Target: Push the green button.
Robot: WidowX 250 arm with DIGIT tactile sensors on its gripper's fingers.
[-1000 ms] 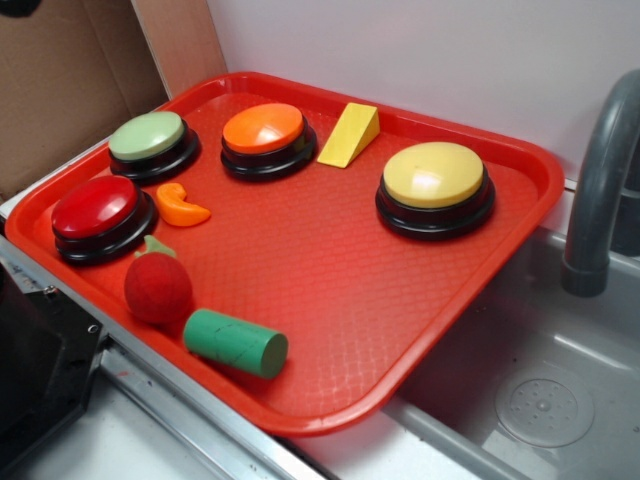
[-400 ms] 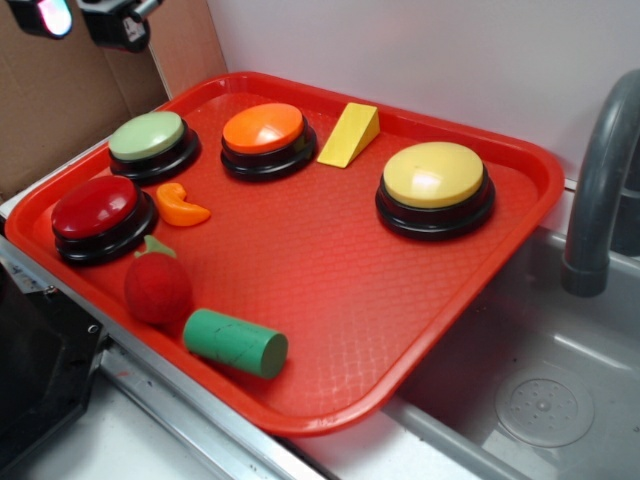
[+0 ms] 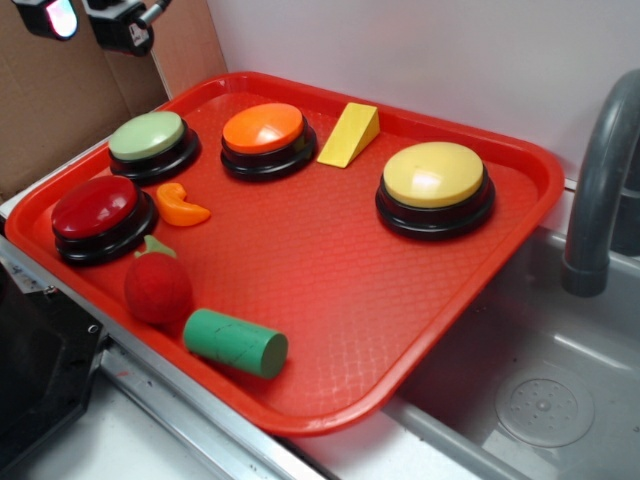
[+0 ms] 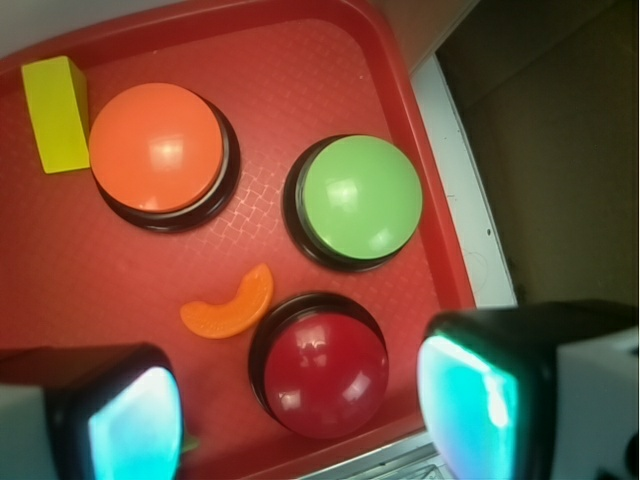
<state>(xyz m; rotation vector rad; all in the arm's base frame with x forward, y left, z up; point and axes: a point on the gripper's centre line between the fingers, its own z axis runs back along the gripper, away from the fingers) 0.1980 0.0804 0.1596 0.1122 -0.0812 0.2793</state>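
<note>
The green button [image 3: 148, 135] is a pale sage dome on a black base at the back left of the red tray [image 3: 330, 260]. In the wrist view the green button [image 4: 360, 195] lies ahead of the fingers, near the tray's right rim. My gripper [image 3: 85, 22] hangs high above the tray's far left corner, well clear of the button. Seen from the wrist, my gripper [image 4: 300, 415] is open, its two glowing pads wide apart, with the red button [image 4: 323, 373] far below between them.
An orange button [image 3: 263, 128], a yellow button [image 3: 434, 175] and the red button [image 3: 95, 207] share the tray with a yellow wedge [image 3: 349, 133], an orange crescent [image 3: 181, 206], a red strawberry toy [image 3: 157, 286] and a dark green cylinder [image 3: 235, 342]. A sink [image 3: 545, 400] and faucet [image 3: 600, 180] lie right; cardboard [image 3: 50, 110] stands left.
A second ago the gripper was out of the exterior view; it has come in at the top left and edged slightly right since. Nothing on the tray moved.
</note>
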